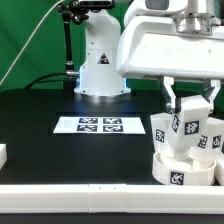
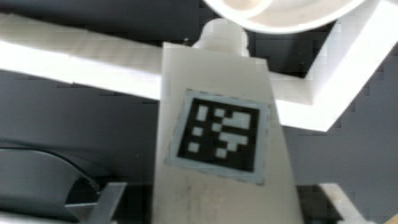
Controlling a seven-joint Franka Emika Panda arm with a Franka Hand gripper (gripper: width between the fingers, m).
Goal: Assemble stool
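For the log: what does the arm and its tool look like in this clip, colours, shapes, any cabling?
The arm is glossy white with rounded, bulbous joints on a broad conical base. A black camera on a separate stand shows in front of its top, and a thin white cable hangs beside it. The tool has a boxy white body ending in two short light grey fingers. No markings are readable on it.

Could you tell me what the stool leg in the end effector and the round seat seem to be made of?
The leg looks like white plastic with a matte, faintly ridged surface and a stuck-on printed tag. The seat appears to be the same smooth white plastic, though the exterior view is too coarse for certainty.
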